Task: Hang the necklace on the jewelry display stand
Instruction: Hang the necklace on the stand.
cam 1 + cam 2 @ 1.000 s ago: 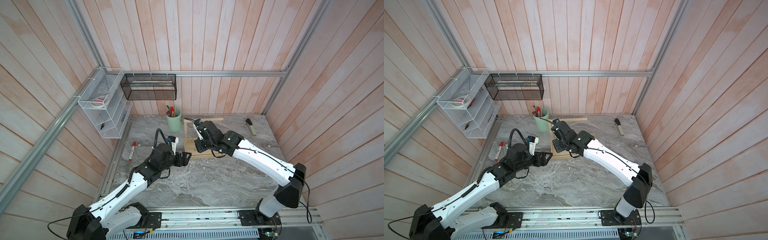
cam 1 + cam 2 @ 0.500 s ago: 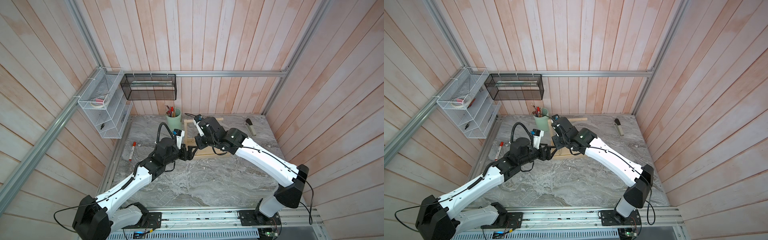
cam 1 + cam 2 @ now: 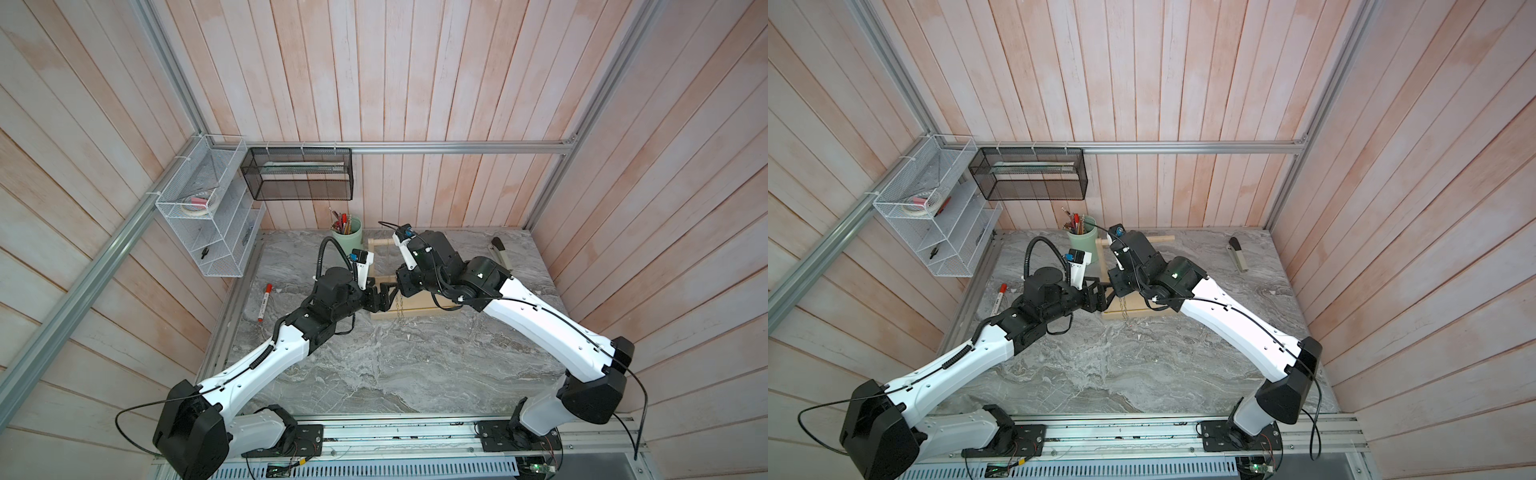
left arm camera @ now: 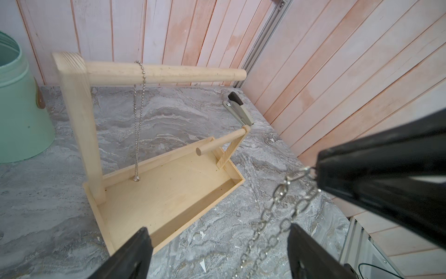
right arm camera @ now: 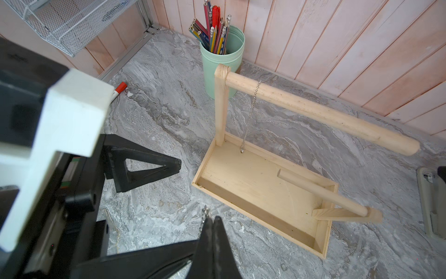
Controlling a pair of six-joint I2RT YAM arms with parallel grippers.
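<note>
Caught the right gripper (image 5: pixel 213 223) squeezed fully shut on the top end of the necklace (image 4: pixel 272 212), a silvery link chain, dangling it just off the front edge of the jewelry display stand (image 3: pixel 419 314), over the marble table (image 3: pixel 395 374). Found the left gripper (image 4: pixel 218 228) spread wide with nothing in it, parked nearly tip to tip with the right one, and saw the chain dropping through the gap between its fingers (image 4: pixel 135 253) in the left wrist view. Couldn't make out any contact between the chain's low end and the tabletop. Not draped over either bar yet. Spotted a separate ball chain (image 4: pixel 138 116) slung over the upper bar (image 4: pixel 181 73) near the tall post, hanging down toward the tray. Also noticed a mint pen cup (image 5: pixel 223 67) stuffed with pencils just behind that post, a stapler (image 4: pixel 239 111) off toward the back right corner, and a red-capped marker (image 3: pixel 264 302) lying well apart on the left arm's side.
</note>
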